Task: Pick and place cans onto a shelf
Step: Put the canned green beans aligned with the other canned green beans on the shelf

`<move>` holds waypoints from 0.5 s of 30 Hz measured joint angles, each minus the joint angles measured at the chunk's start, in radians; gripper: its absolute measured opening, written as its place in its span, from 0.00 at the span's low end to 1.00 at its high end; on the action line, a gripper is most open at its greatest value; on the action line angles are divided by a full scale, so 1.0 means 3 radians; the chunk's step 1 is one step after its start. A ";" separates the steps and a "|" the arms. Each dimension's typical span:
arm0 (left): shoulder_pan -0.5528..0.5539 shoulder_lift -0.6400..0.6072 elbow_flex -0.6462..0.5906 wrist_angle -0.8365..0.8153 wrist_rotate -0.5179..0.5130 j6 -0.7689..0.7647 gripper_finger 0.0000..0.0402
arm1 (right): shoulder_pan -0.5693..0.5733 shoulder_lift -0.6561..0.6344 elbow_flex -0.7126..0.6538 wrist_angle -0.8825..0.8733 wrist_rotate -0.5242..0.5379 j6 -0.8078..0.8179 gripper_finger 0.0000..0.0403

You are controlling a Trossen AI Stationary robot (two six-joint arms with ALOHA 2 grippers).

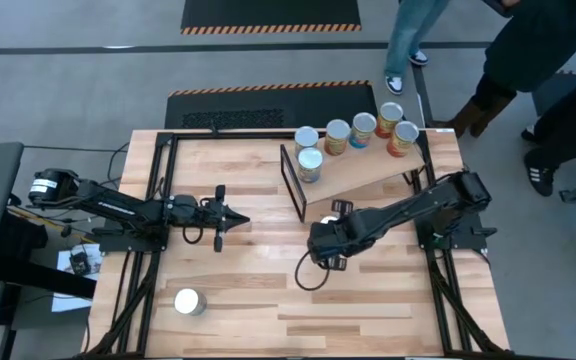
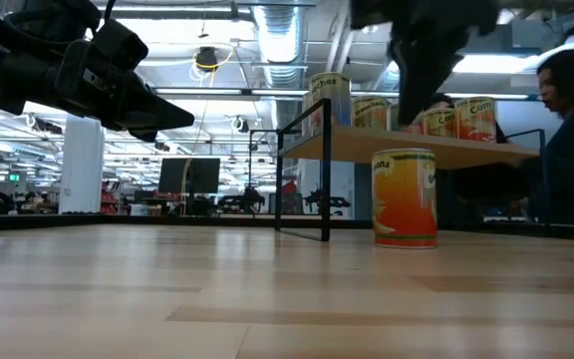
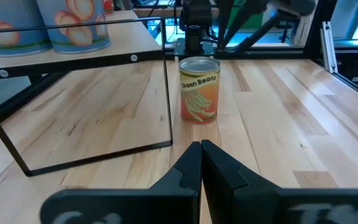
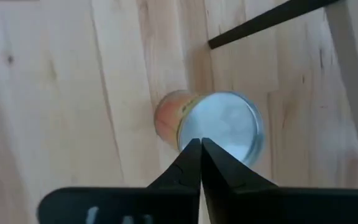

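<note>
Pale slatted wooden tabletop [image 1: 248, 290] fills the middle of the room, and people stand beyond its far edge.

On the right arm, the dark 2-finger right gripper [image 4: 201, 143] points down with its fingers together at the tips and nothing between them. Just below it stands a small orange-labelled tin can with a shiny silver top [image 4: 222, 127]. It is upright on the table, close to the black metal end frame of the tilted light-wood shelf [image 1: 368, 170], and the gripper is not touching it. I think a grasp would need the fingers apart first.

Across from it, the dark 2-finger left gripper [image 1: 243, 222] waits low over the middle of the table. Its fingers are pressed together and hold nothing, and it points at the same can from well apart.

Farther out, 6 cans [image 1: 363, 128] stand on the shelf board, 4 in a row along the far edge and 1 in front at each end. 1 more silver-topped can [image 1: 189, 301] stands alone near the front left corner of the table, far from both grippers.

So I judge the task to be mostly done: 6 cans placed, 2 left to lift.
</note>
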 joint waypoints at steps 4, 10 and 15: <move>0.0000 0.0000 0.0000 0.0000 0.0000 -0.0010 0.00 | 0.0038 -0.0129 0.0004 0.0005 0.0022 0.0288 0.05; 0.0000 0.0000 0.0000 0.0001 0.0000 -0.0039 0.00 | -0.0047 -0.0122 0.0005 0.0058 0.0016 0.0837 0.17; 0.0000 0.0000 0.0000 0.0001 0.0000 -0.0046 0.00 | -0.0175 0.0044 0.0008 0.0162 -0.0065 0.1212 0.31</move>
